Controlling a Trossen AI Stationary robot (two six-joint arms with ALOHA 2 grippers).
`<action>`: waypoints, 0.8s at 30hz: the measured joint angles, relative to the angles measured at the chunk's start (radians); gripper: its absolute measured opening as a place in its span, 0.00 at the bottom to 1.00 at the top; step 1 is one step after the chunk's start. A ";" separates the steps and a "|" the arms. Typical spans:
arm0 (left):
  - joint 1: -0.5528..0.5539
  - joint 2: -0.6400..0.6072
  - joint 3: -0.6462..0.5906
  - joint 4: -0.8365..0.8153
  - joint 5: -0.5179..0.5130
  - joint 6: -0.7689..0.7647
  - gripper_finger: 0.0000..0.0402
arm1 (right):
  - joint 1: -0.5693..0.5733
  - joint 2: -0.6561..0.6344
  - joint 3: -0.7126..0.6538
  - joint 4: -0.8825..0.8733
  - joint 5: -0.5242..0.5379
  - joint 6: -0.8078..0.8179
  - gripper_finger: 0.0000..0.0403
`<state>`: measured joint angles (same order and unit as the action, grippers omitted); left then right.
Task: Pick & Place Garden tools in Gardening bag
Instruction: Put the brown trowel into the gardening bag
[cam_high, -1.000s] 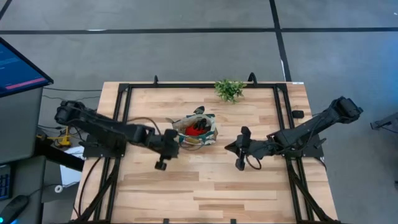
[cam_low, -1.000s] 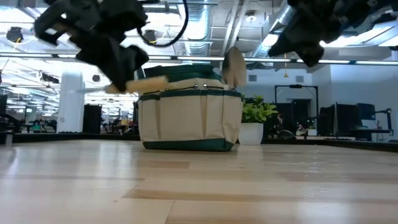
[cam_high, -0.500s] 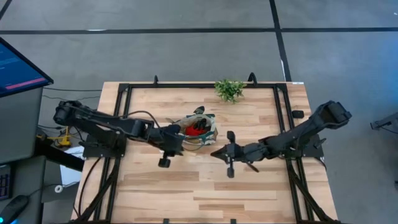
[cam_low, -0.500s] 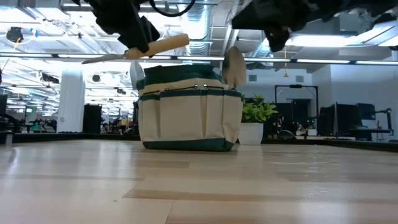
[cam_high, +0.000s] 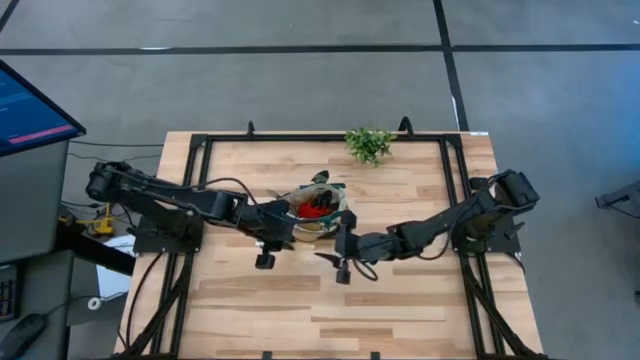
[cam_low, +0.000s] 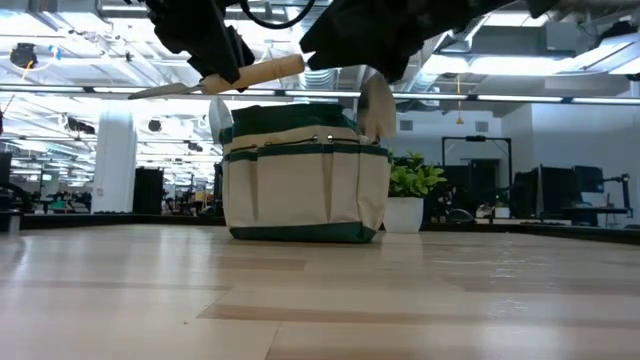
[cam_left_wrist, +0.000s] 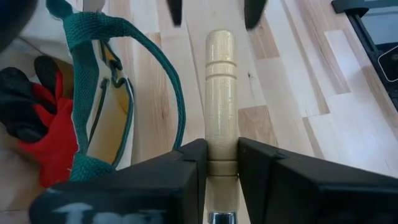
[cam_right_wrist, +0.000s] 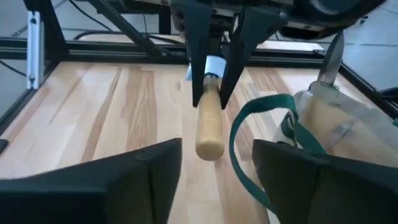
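Observation:
My left gripper (cam_left_wrist: 221, 168) is shut on a trowel (cam_low: 240, 77) with a silver blade and a light wooden handle. It holds the trowel in the air beside the cream-and-green gardening bag (cam_high: 315, 212), above its rim in the low view. My right gripper (cam_right_wrist: 214, 180) is open and faces the handle's free end (cam_right_wrist: 209, 146). Its fingers stand either side of that line, just short of the end, touching nothing. A red-and-black item (cam_left_wrist: 43, 118) lies in the bag. Another trowel's blade (cam_low: 377, 105) sticks up out of the bag. My left gripper pinches the trowel's wooden handle between its two fingers at the blade end, right by the metal collar (cam_left_wrist: 222, 163). The fingers (cam_left_wrist: 189, 165) slant down from above and lie across the handle. The trowel is lifted clear and nearly level, its free end (cam_low: 290, 66) slightly raised.
A green plant sprig (cam_high: 369, 143) stands at the table's far edge, behind the bag. The bag's dark green loop handle (cam_right_wrist: 249, 124) arches up beside the trowel's handle. Bare wooden tabletop (cam_high: 300, 300) lies on the near side of both arms.
My left gripper has risen with the trowel, from beside the bag's wall to above its rim, then held still. The trowel has tipped, its handle end now a little higher. My right gripper has swept toward the table's left and closed in on the handle's free end.

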<state>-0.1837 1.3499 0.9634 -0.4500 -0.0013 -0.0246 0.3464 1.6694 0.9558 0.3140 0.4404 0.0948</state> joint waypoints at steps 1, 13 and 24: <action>0.000 0.000 0.000 0.000 0.000 0.000 0.11 | -0.003 0.009 0.006 0.001 -0.002 0.000 0.47; 0.000 0.005 0.001 0.001 -0.002 0.000 0.11 | -0.022 0.054 0.046 0.012 -0.025 0.000 0.50; 0.000 0.005 0.001 0.004 -0.002 0.000 0.11 | -0.044 0.052 0.046 0.009 -0.103 0.011 0.26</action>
<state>-0.1837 1.3548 0.9642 -0.4458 -0.0035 -0.0244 0.3025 1.7214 1.0016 0.3229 0.3371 0.1053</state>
